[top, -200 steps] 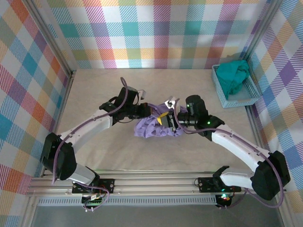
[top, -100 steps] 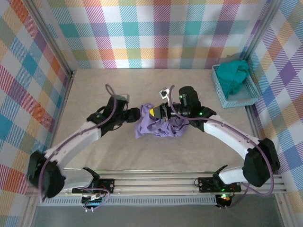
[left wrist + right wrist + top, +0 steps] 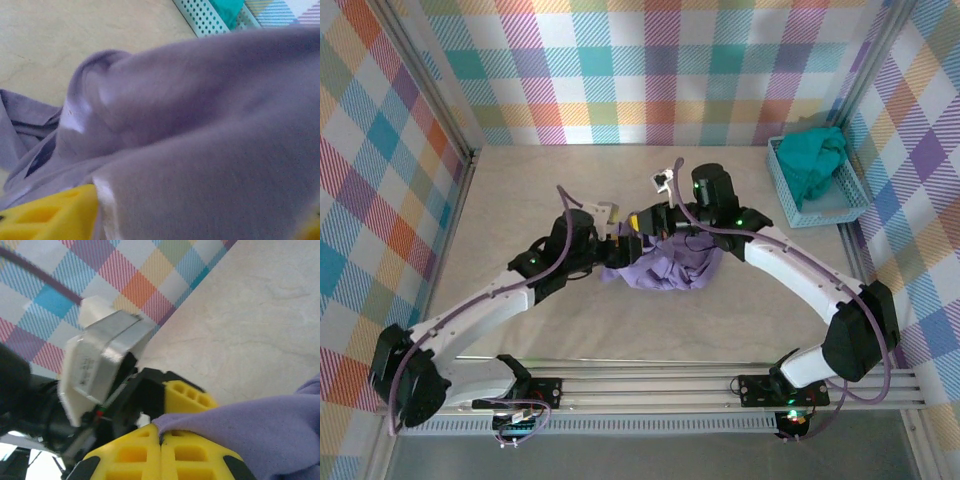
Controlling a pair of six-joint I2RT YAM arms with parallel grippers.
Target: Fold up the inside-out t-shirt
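Pinching the crumpled lavender-purple cotton t-shirt (image 3: 670, 268) at centre frame in my closed right gripper (image 3: 161, 440), left gripper (image 3: 620, 238) agape against cloth, I judge that lifting could slip this thin pinch, dropping the heap.

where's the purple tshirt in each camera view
top external: t-shirt bunched at the picture's middle.
left wrist: t-shirt close up across the middle and right.
right wrist: t-shirt at lower right, its edge pinched in the right gripper.
shared landmark: the beige table beneath it.
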